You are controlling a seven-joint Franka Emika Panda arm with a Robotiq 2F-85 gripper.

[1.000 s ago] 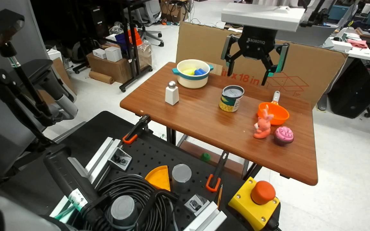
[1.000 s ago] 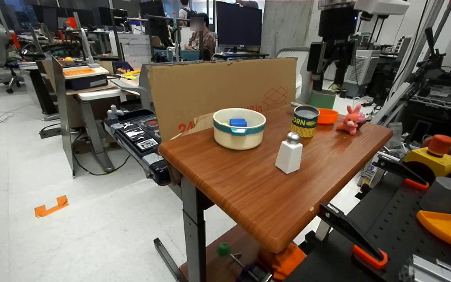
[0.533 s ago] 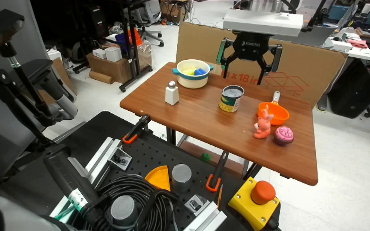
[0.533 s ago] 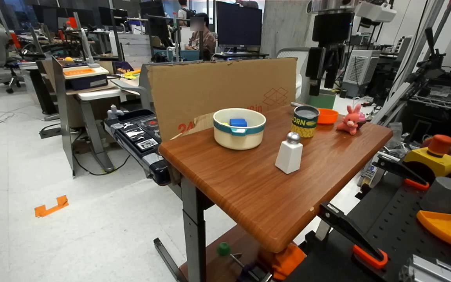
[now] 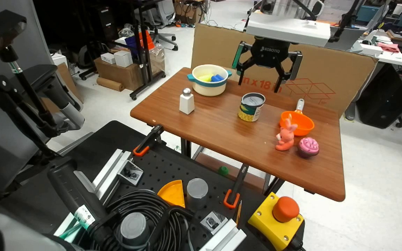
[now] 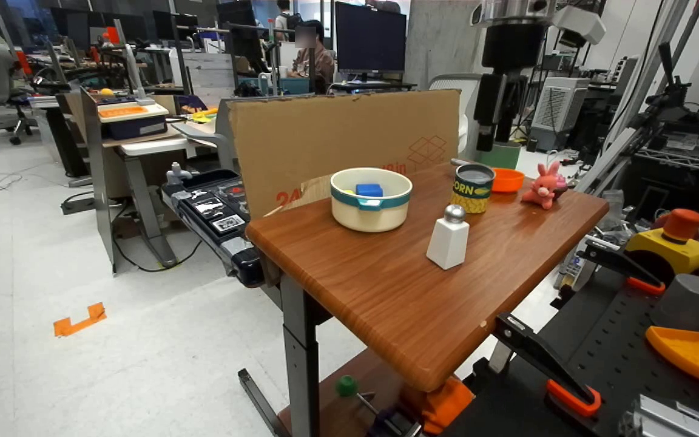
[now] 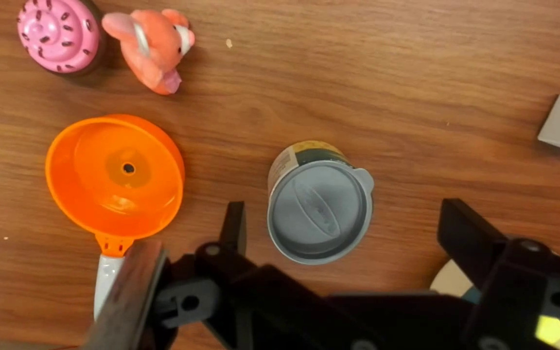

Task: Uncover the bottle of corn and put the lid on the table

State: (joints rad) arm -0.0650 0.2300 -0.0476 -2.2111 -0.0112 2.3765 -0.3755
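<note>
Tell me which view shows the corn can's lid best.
The wrist view: it looks down on the lid, unobstructed, showing its full round face and side tab. Both exterior views show it small and slanted, a grey disc atop the can of corn; I can't make out the tab there.

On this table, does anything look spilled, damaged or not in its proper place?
Nothing looks spilled or toppled; the can of corn stands upright, with the lid on. Only small pale marks on the brown table look odd, such as the one near the rabbit toy; perhaps chipped wood or crumbs, I cannot tell which.
</note>
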